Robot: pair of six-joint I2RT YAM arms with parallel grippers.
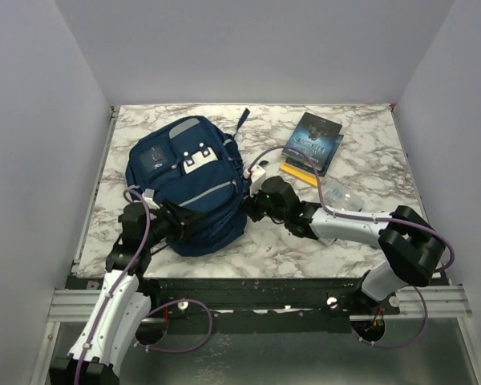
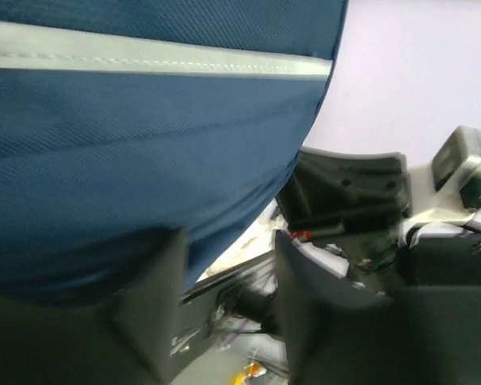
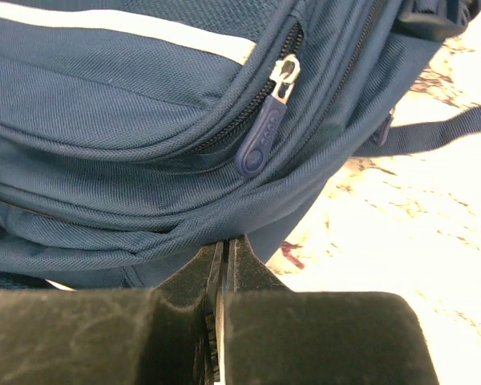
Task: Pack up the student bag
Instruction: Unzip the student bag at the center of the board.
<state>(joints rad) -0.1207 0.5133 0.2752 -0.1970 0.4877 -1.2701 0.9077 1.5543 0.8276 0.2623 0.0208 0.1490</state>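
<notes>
The student bag (image 1: 188, 180) is a navy backpack with pale grey stripes and white clips, lying on the marble table (image 1: 369, 128) left of centre. At the bag's near left corner is my left gripper (image 1: 173, 220). In the left wrist view this gripper (image 2: 228, 281) is open, its blurred fingers (image 2: 156, 313) apart beside the blue fabric (image 2: 144, 160), with nothing between them. My right gripper (image 1: 254, 208) is at the bag's right side. In the right wrist view it (image 3: 227, 247) is shut, its tips touching a fold of fabric below a zipper pull (image 3: 264, 136).
Dark books (image 1: 314, 141) lie stacked at the back right, with something yellow (image 1: 298, 170) under them. A clear plastic pouch (image 1: 345, 196) lies beside my right arm. A bag strap (image 3: 433, 136) trails over the marble. Grey walls close in three sides.
</notes>
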